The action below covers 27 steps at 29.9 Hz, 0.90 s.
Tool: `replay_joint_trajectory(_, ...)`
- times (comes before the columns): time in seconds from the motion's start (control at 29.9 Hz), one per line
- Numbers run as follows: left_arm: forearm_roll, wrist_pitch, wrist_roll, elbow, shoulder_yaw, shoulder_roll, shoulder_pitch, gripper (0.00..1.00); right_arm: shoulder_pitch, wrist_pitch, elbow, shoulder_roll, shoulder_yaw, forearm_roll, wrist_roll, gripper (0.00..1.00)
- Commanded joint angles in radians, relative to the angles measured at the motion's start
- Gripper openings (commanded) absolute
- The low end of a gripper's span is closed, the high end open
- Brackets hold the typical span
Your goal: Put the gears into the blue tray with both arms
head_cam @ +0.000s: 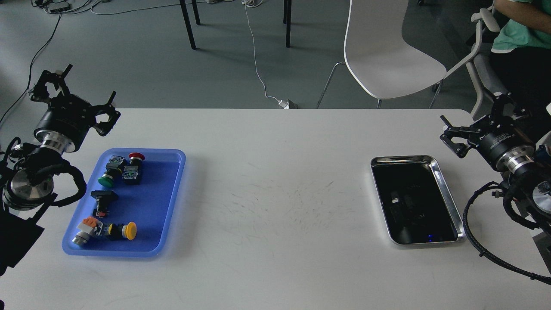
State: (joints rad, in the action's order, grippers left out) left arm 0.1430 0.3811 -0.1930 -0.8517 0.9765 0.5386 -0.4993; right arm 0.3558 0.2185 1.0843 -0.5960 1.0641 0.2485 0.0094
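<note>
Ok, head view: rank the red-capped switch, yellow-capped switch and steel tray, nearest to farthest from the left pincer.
1. Red-capped switch, at the blue tray's far end, closest to the left pincer.
2. Yellow-capped switch, at its near end.
3. Steel tray, far right.

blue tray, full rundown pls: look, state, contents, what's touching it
The blue tray is rectangular, translucent blue plastic by its look, with rounded corners and a raised rim. It lies flat on the white table at its left side, long axis running away from the robot. Inside lie several push-button switches with red, green, yellow and black caps. No gears are discernible in it. The left gripper hovers beyond its far-left corner, not touching.
</note>
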Motion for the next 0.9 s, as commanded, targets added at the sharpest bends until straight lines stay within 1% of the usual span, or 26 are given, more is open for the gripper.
replay_joint_trajectory(0.0, 0.000, 0.013, 0.000, -0.006, 0.008, 0.000, -0.002, 0.99, -0.012, 0.004, 0.002, 0.005, -0.015, -0.001, 0.001, 1.00)
replay_joint_trajectory(0.13, 0.000, 0.027, 0.001, -0.004, 0.010, -0.002, -0.005, 0.99, -0.017, 0.009, 0.002, 0.005, -0.016, -0.001, 0.000, 1.00)
replay_joint_trajectory(0.23, 0.001, 0.021, 0.000, 0.010, 0.011, -0.002, -0.021, 0.99, -0.021, 0.012, 0.005, 0.005, -0.016, -0.001, 0.001, 1.00)
replay_joint_trajectory(0.33, 0.003, 0.021, 0.003, 0.052, 0.011, -0.002, -0.033, 0.99, -0.021, 0.030, 0.002, 0.002, -0.018, -0.005, 0.000, 1.00)
replay_joint_trajectory(0.37, 0.000, 0.027, 0.009, 0.094, -0.001, -0.005, -0.044, 0.99, -0.021, 0.042, -0.004, 0.001, -0.018, -0.008, 0.000, 1.00)
replay_joint_trajectory(0.43, 0.000, 0.028, 0.012, 0.121, -0.002, -0.011, -0.051, 0.99, -0.015, 0.045, -0.007, -0.001, -0.019, -0.009, 0.000, 1.00)
replay_joint_trajectory(0.5, -0.002, 0.044, 0.014, 0.123, -0.004, -0.017, -0.054, 0.99, -0.014, 0.048, -0.007, -0.002, -0.019, -0.009, 0.001, 1.00)
replay_joint_trajectory(0.67, -0.002, 0.048, -0.003, 0.132, -0.004, -0.023, -0.053, 0.99, -0.012, 0.052, -0.007, -0.007, -0.019, -0.009, -0.002, 1.00)
replay_joint_trajectory(0.73, -0.005, 0.061, -0.016, 0.131, -0.005, -0.028, -0.051, 0.99, -0.014, 0.053, -0.006, -0.008, -0.021, -0.012, -0.003, 1.00)
replay_joint_trajectory(0.84, -0.034, 0.108, -0.016, 0.131, -0.013, -0.028, -0.047, 0.99, -0.015, 0.052, -0.004, -0.010, -0.021, -0.031, -0.006, 1.00)
replay_joint_trajectory(0.87, -0.045, 0.108, -0.016, 0.131, -0.015, -0.029, -0.045, 0.99, -0.017, 0.053, 0.000, -0.013, -0.019, -0.032, -0.006, 1.00)
